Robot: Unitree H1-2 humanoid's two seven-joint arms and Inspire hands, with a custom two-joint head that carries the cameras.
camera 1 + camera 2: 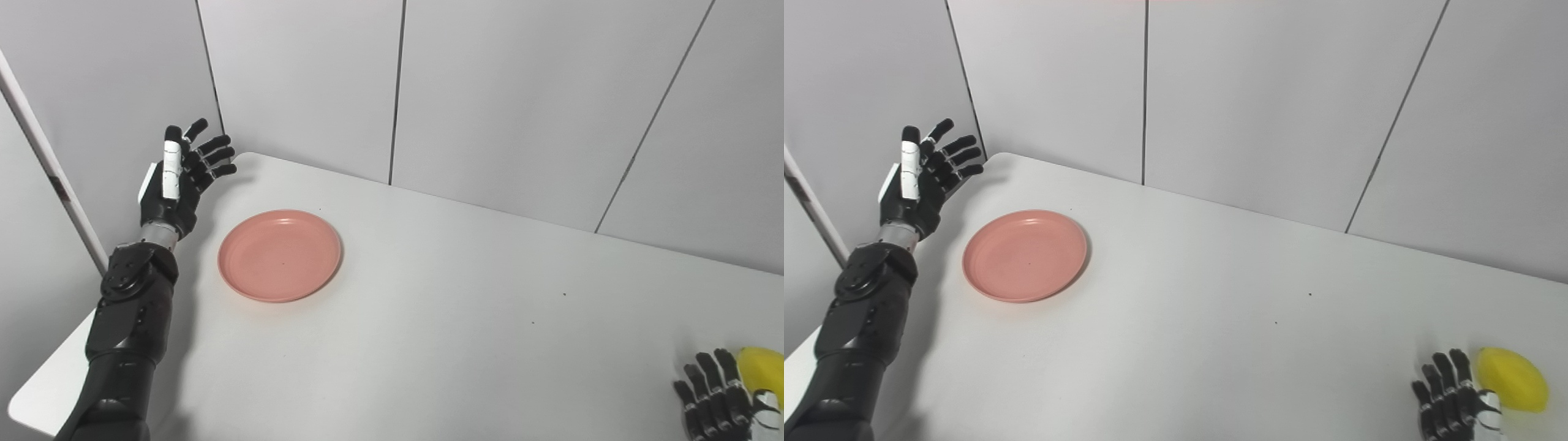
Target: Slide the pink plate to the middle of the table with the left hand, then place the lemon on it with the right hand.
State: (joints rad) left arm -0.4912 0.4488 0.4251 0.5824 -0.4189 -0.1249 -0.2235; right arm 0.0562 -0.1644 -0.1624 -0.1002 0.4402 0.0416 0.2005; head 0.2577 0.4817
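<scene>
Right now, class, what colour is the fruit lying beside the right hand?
The lemon is plain bright yellow; the right eye view shows it best, whole beside the right hand.

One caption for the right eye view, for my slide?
Open left hand raised beside pink plate; right hand next to lemon.

Counter (465,318): a plain white top with rounded corners, running from the near left corner off past the right and bottom edges of view.
Counter surface: a few tiny dark specks (563,294) right of centre, too small to say whether they are crumbs or marks.
Back wall (520,92): pale grey panels standing right behind the counter's far edge.
Panel seams (397,92): thin dark lines between the panels, one upright near the middle, one slanting on the right.
Left wall (92,92): the same grey, meeting the back wall at the corner seam (208,67).
White strip (43,159): a slanted pale bar on the left wall, with a small dark patch partway down.
</scene>
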